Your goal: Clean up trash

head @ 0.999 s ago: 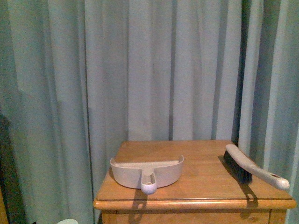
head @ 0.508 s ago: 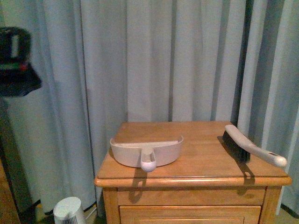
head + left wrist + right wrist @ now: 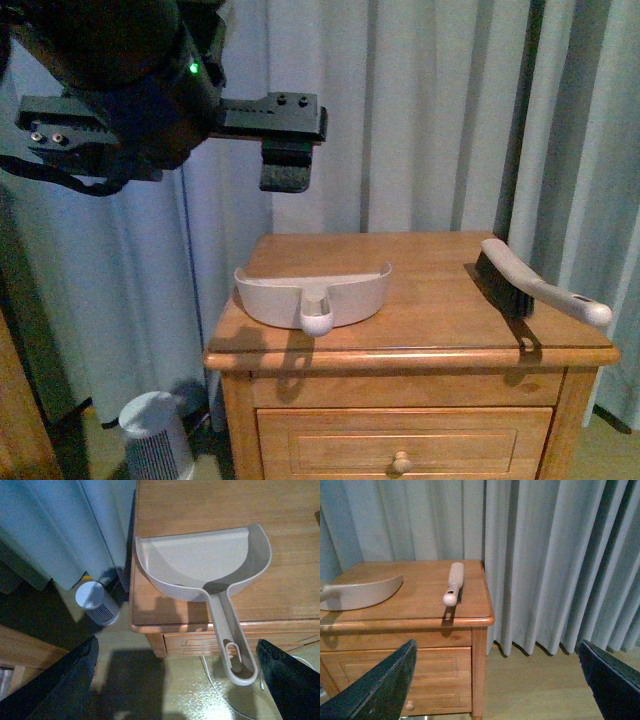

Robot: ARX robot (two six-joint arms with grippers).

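Note:
No wad of white tissue paper shows in any view. A beige dustpan [image 3: 315, 295] lies on the wooden nightstand [image 3: 430, 335], its handle sticking out over the front edge. A beige hand brush [image 3: 520, 285] with black bristles lies at the right side of the top. My left arm [image 3: 120, 90] hangs high at the upper left, with one finger [image 3: 285, 172] above the dustpan. My left gripper [image 3: 175, 680] is open and empty above the dustpan [image 3: 200, 562] handle. My right gripper [image 3: 495, 680] is open and empty, to the right of the nightstand, facing the brush [image 3: 454, 582].
Grey curtains [image 3: 420, 110] hang behind and beside the nightstand. A small white cylindrical fan [image 3: 155, 435] stands on the floor at its left, also in the left wrist view [image 3: 97, 602]. A drawer with a knob [image 3: 400, 461] is below the top. A thin cable [image 3: 210, 672] lies on the floor.
The front view has tilted down, so the drawer and floor fan now show. My left arm has come into view at the upper left. Dustpan and brush have not moved on the nightstand.

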